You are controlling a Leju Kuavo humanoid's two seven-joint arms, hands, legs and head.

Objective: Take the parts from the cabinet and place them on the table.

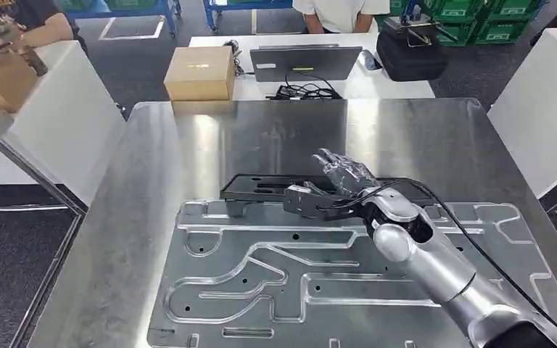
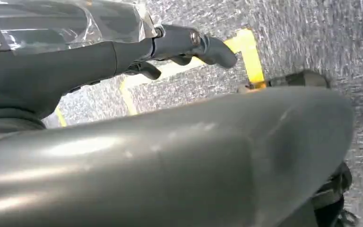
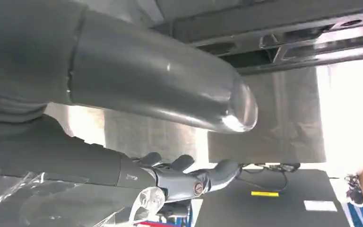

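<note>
My right hand (image 1: 339,180) hovers with fingers spread, empty, over the black bracket (image 1: 275,188) lying on the steel table (image 1: 188,145) beside the stamped plate (image 1: 261,275). Risk: withdrawing fingers snag and drag it.

On the counter (image 1: 188,145) a large stamped plate (image 1: 261,283) lies at the near edge, taking up most of the near half. Just beyond its far edge lies a flat dark part (image 1: 261,186), running left to right. The right hand (image 1: 337,185) sits over the right end of that part, its arm reaching in from the near right across the plate. Behind the counter stands a table (image 1: 348,83) with a cardboard box (image 1: 199,72) on its left end, a laptop (image 1: 304,62) at its middle and a bag (image 1: 410,51) to the right.
</note>
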